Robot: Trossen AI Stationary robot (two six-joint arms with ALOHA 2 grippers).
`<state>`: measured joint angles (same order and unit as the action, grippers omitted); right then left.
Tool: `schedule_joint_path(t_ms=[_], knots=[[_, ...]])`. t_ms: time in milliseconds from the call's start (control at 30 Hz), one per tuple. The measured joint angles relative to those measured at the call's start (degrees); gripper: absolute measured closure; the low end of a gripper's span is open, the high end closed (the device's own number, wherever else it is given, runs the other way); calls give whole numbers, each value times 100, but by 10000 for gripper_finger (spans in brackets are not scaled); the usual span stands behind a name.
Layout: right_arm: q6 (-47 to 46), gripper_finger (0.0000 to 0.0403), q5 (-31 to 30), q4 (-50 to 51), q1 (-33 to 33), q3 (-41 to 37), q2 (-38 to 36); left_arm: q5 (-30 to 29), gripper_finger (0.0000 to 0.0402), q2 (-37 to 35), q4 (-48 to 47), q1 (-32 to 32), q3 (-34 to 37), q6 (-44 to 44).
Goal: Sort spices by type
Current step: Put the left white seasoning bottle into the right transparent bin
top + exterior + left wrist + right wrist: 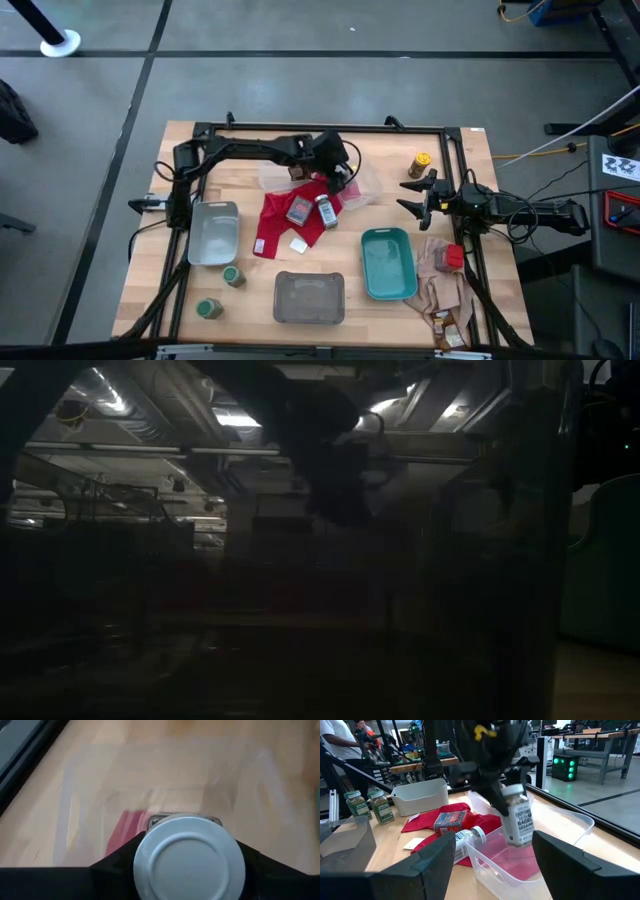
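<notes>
Sorting barely begun: left tool [512,795] opening around white-capped bottle [518,817] over clear tray [560,845]; right tool [418,195] apart, idle; other jars unsorted.

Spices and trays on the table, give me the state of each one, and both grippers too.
left gripper: opening around a white-capped bottle, upright over the clear tray
right gripper: open, holding nothing
second white-capped bottle: lying on the red cloth
red tin: lying on the red cloth
green-lidded jars: upright on bare wood
teal tray: empty
</notes>
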<state>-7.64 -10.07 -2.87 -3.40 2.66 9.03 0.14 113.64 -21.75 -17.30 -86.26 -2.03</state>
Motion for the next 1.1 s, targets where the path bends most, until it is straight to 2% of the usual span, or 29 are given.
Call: schedule_joint_path(t_ms=[133, 600, 933, 1100], knots=[[0, 139, -2, 0, 0, 0, -1, -270, 206, 68, -106, -14, 1, 178], [0, 139, 0, 7, 0, 0, 1, -294, 202, 154, -274, -114, 2, 403], [0, 139, 0, 7, 0, 0, 1, -375, 199, 154, -159, -111, 2, 269], [0, 139, 1, 7, 0, 0, 1, -391, 182, 144, -136, -111, 2, 95]])
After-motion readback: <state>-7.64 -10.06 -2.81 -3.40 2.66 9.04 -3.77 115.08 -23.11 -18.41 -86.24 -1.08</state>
